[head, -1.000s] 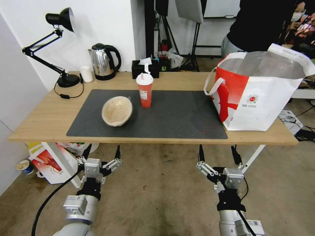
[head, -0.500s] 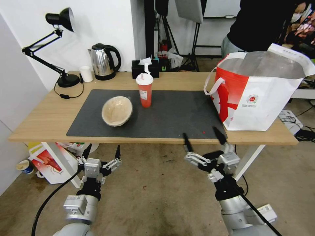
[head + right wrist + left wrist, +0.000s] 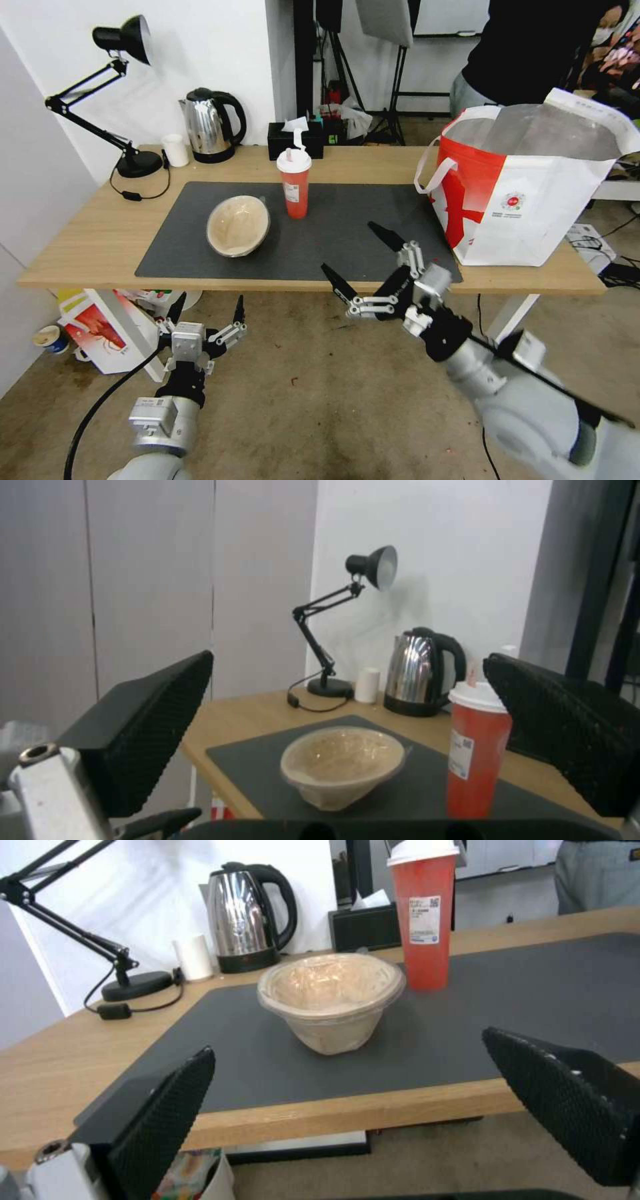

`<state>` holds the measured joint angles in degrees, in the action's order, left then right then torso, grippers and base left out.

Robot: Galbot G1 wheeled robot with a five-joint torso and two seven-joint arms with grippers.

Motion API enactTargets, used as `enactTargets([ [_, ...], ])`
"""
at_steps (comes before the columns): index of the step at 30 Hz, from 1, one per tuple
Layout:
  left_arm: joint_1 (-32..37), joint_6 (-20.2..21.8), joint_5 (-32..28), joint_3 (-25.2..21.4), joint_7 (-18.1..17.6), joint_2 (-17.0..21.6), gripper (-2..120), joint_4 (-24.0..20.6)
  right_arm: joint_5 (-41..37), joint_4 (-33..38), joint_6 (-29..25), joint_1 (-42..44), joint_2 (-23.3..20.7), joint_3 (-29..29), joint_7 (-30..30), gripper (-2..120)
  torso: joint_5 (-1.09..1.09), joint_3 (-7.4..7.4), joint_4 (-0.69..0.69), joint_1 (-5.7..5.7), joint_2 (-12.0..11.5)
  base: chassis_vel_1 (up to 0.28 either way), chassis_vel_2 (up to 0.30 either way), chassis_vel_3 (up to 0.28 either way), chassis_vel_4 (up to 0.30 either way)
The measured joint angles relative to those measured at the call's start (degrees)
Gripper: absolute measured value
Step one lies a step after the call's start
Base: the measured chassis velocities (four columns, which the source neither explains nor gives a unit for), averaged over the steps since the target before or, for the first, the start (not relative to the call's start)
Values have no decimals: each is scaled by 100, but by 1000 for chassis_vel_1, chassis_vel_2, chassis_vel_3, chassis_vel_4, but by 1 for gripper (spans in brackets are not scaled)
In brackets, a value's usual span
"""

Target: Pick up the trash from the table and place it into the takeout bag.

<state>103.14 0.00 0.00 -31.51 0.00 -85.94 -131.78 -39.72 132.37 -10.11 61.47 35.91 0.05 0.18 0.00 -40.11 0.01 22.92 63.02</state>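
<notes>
Left gripper [image 3: 207, 308]: mine, parked at 7 o'clock below the surface [image 3: 87, 247], fingers spread.
Right gripper [image 3: 363, 261]: wide, empty, at the near edge.
Tan paper bowl [image 3: 238, 225]: 11 o'clock, upright; may skid.
Red drink cup [image 3: 294, 183]: tall; a brush topples it.
Takeout bag [image 3: 533, 193]: 2 o'clock.

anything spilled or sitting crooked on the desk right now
Yes. The tan paper bowl is upright, its opening facing up. Small red crumbs dot the mat near the takeout bag. The red drink cup stands upright.
</notes>
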Motion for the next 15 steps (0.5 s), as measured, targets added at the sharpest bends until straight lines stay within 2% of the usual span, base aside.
enactTargets([
  [3,0,0,0,0,0,0,100,0,-352,-151,212,-708,-15,-452,186,100,1,0,0,0,0,0,0,0,0],
  [4,0,0,0,0,0,0,100,0,-352,-151,212,-708,-15,-452,186,100,1,0,0,0,0,0,0,0,0],
  [7,0,0,0,0,0,0,100,0,-973,-500,531,-1697,6,-1111,357,100,0,0,-2,0,0,0,0,0,0],
  [12,0,0,0,0,0,0,100,0,-1322,-765,679,-2320,101,-1426,482,100,-1,0,0,0,0,0,0,0,0],
  [15,0,0,0,0,0,-1,100,0,-1804,-1217,850,-3141,319,-1835,694,100,-1,0,0,1,-1,0,0,0,0],
])
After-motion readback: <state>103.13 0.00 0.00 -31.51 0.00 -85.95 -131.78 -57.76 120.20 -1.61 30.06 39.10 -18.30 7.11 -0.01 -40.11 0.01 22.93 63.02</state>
